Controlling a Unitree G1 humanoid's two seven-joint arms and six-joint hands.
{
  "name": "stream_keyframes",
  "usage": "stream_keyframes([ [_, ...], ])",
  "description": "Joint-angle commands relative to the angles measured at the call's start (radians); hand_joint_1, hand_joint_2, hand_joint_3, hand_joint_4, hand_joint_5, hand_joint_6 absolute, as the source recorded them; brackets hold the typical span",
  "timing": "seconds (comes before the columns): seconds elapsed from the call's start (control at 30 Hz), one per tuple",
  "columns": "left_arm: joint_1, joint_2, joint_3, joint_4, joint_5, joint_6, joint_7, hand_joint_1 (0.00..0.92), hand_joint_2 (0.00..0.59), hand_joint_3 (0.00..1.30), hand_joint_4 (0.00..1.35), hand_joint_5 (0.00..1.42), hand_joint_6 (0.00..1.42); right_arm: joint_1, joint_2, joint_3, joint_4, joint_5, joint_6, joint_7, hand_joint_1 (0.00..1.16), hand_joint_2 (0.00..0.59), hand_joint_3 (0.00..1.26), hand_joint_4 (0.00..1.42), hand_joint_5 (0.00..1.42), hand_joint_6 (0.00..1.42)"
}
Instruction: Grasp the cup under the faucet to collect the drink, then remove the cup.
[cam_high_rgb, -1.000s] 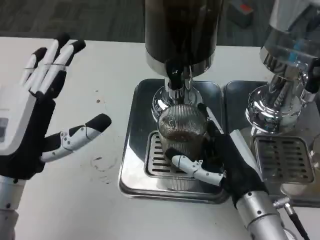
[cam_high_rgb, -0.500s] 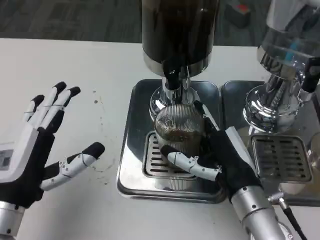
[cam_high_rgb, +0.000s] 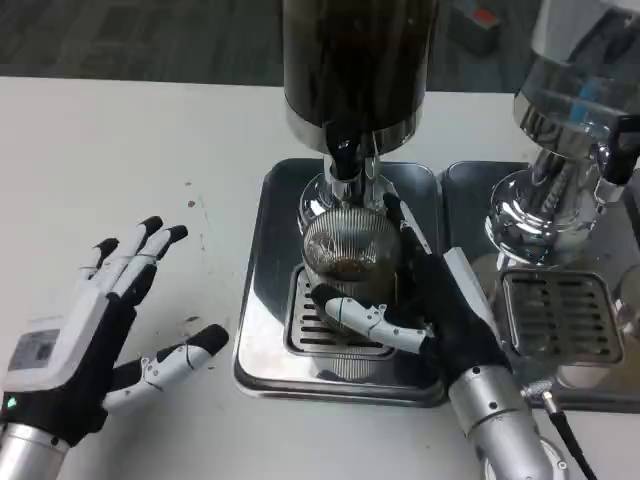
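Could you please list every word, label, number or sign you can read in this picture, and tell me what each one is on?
No text can be read.
Left robot hand: a small grey patch on its white back, too blurred to read.
Cup, dispenser and tray: no lettering visible.

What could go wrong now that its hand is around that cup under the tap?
The right robot hand is open around the ribbed clear glass cup, which already holds dark drink; tilting it on removal could spill. The black faucet spout sits close above the rim, so lifting straight up might knock it.
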Motion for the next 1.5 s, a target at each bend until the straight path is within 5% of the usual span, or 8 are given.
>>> stream_keyframes([
  [0.03, 0.006, 0.014, -0.011, 0.009, -0.008, 0.014, 0.005, 0.000, 0.157, 0.13, 0.02, 0.16, 0.03, -0.002, 0.017, 0.006, 0.032, 0.009, -0.009, -0.002, 0.83, 0.175, 0.00, 0.00, 0.00, 0.08],
  [0.23, 0.017, 0.016, -0.011, 0.000, -0.017, 0.021, 0.003, 0.000, 0.159, 0.14, 0.02, 0.16, 0.03, -0.001, 0.028, 0.011, 0.043, 0.003, -0.009, -0.015, 0.86, 0.184, 0.00, 0.00, 0.04, 0.17],
  [0.57, 0.034, 0.015, -0.009, -0.016, -0.026, 0.028, 0.002, 0.000, 0.160, 0.15, 0.02, 0.16, 0.03, -0.023, 0.053, 0.007, 0.075, 0.007, -0.002, -0.041, 0.94, 0.206, 0.00, 0.21, 0.23, 0.38],
  [1.1, 0.033, 0.022, -0.011, -0.016, -0.045, 0.032, -0.006, 0.000, 0.166, 0.15, 0.02, 0.16, 0.03, -0.035, 0.075, -0.017, 0.109, 0.025, -0.026, -0.073, 0.98, 0.238, 0.34, 0.49, 0.47, 0.61],
  [1.5, 0.025, 0.023, -0.019, -0.012, -0.042, 0.031, -0.009, 0.000, 0.166, 0.15, 0.02, 0.16, 0.02, -0.036, 0.080, -0.021, 0.108, 0.036, -0.065, -0.113, 1.02, 0.221, 0.42, 0.52, 0.54, 0.71],
])
